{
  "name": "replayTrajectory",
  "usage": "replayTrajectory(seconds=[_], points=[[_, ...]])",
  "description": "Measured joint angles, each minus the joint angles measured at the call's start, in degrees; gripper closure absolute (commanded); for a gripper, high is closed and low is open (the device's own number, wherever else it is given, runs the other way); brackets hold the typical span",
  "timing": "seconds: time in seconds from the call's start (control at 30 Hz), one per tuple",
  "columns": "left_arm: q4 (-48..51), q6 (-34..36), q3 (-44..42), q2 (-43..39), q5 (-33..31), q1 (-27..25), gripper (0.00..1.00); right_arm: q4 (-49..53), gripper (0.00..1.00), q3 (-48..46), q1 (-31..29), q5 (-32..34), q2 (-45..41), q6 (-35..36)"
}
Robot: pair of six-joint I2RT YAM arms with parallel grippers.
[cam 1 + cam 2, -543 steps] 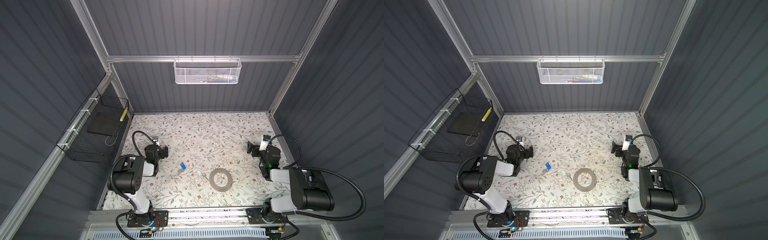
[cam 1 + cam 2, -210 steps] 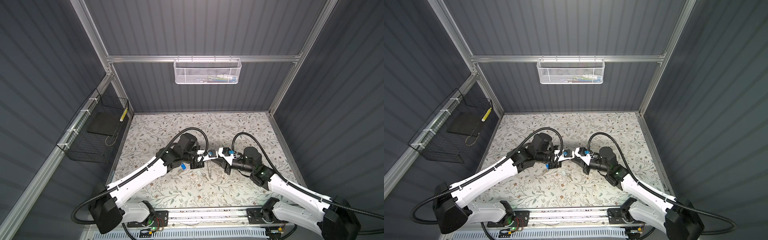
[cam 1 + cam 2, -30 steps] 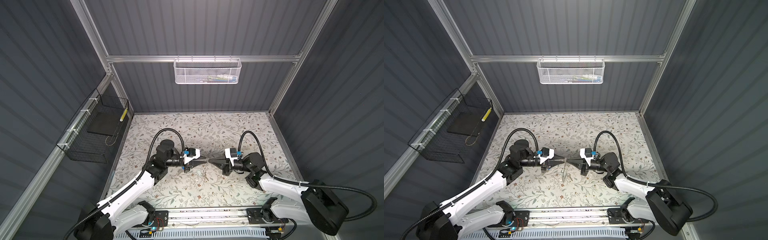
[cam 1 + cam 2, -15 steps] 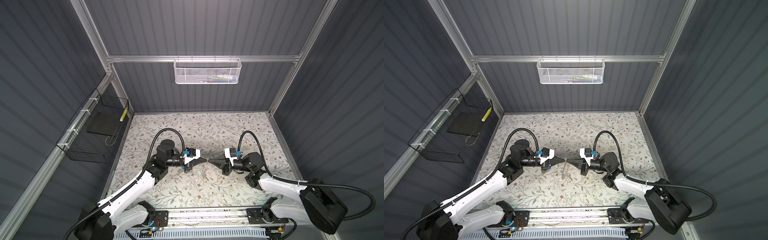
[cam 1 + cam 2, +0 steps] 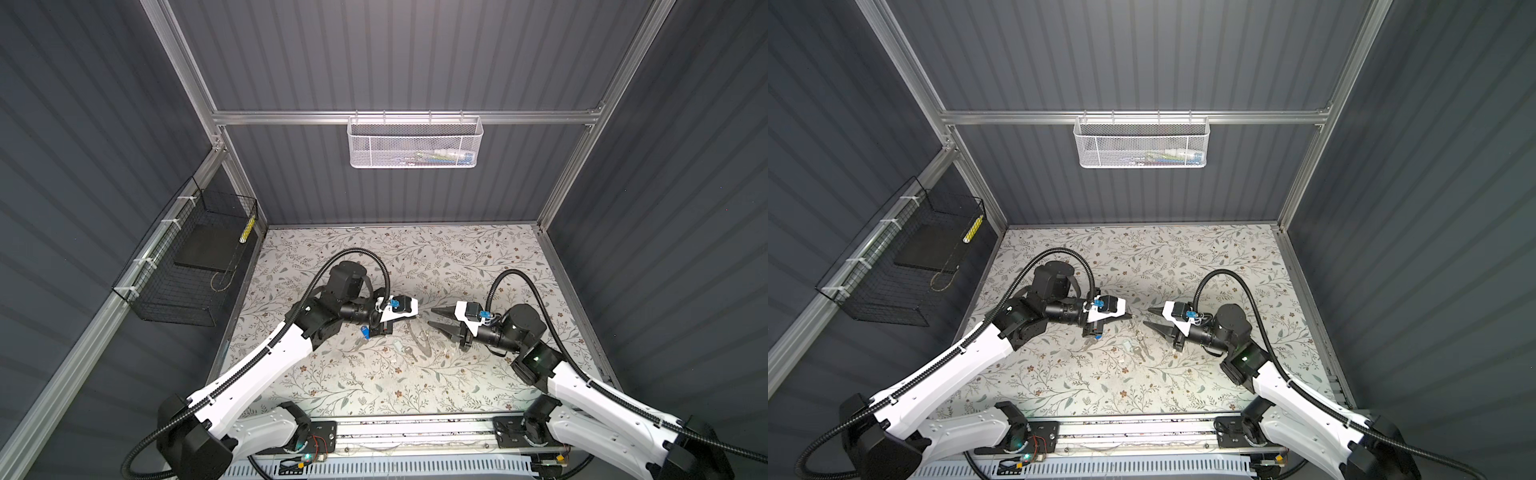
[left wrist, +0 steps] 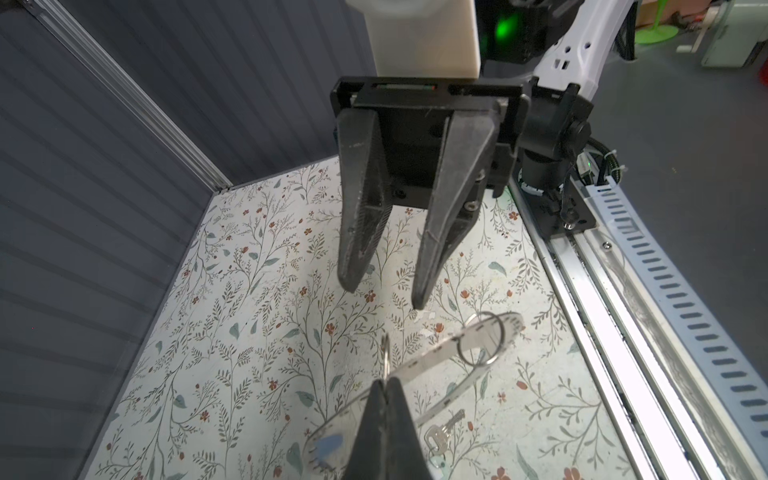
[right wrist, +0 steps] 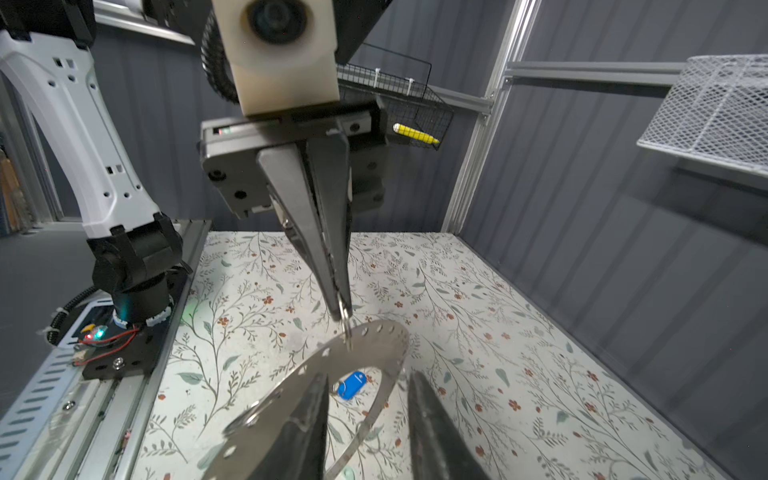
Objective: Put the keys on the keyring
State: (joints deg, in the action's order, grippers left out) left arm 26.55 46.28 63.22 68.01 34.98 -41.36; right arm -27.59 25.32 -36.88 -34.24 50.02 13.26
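One keyring (image 7: 386, 337) loop (image 6: 385, 356) pinched — wrist views only.

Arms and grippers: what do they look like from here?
The left arm and right arm: white shells, black joints, black ribbed cable looped above each. The left gripper and right gripper: dark tapered fingers, white camera blocks, blue plugs.

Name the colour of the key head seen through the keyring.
Bright blue; the key head shows best in the right wrist view.
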Motion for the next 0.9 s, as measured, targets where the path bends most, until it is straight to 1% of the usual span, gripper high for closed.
replayTrajectory(seconds=[0.13, 0.37, 0.67, 0.83, 0.9], points=[[7.19, 2.71, 5.29, 3.19, -4.07, -2.05, 1.0, 2.97, 0.69, 0.0, -0.31, 0.15, 0.85, 0.96], [14.16, 3.72, 9.84, 6.16, -7.76, -4.02, 1.0, 1.66, 0.72, 0.0, -1.46, -0.15, 3.78, 0.63], [17.38, 3.69, 11.98, 8.04, -9.55, -5.11, 1.0, -3.06, 0.78, -0.02, -2.84, -0.94, 6.25, -0.83], [17.94, 3.72, 12.55, 8.41, -9.88, -5.38, 1.0, -5.35, 0.85, -0.02, -3.1, -1.29, 7.19, -1.73], [18.21, 3.72, 12.59, 8.41, -9.97, -5.49, 1.0, -6.1, 0.9, -0.02, -3.17, -1.44, 7.52, -2.14]])
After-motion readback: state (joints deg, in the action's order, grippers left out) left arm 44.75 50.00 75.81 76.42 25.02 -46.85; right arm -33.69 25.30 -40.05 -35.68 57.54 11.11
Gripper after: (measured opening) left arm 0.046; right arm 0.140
